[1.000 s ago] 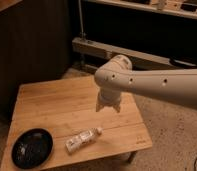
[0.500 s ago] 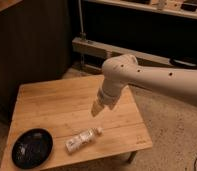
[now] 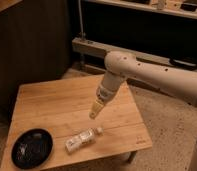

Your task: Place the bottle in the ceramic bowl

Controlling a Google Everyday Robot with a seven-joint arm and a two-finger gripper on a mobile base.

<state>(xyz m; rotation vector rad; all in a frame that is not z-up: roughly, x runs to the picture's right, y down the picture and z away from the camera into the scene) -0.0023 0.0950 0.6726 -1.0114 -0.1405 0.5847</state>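
The pincer [image 3: 95, 111] is seen above the middle of the tabletop [image 3: 52, 100], hung from a pale arm [image 3: 142, 75] that reaches in from the right. It is tilted downward and to the left, with its yellowish tips toward the wood. Nothing is held in it, and its jaws are set wide. It is kept clear of the tabletop and touches nothing.

The bottle [image 3: 83, 140] is found lying on its side near the front edge of the tabletop, just below and slightly left of the pincer in the view. Its white cap [image 3: 98, 130] is turned toward the right and a little toward the back, and its pale label is shown along the body. A gap is left between bottle and pincer.

The bowl [image 3: 39, 142] is set at the front left corner of the tabletop. It is black and glossy, with a low rim, and a faint reflection is caught on its inner face. Nothing is seen inside it. The bottle is placed near its right side, apart from it, with bare wood between them.

The tabletop is made of light wooden planks and is stood on a speckled floor [image 3: 167, 130]. Dark furniture [image 3: 32, 45] is seen behind it.
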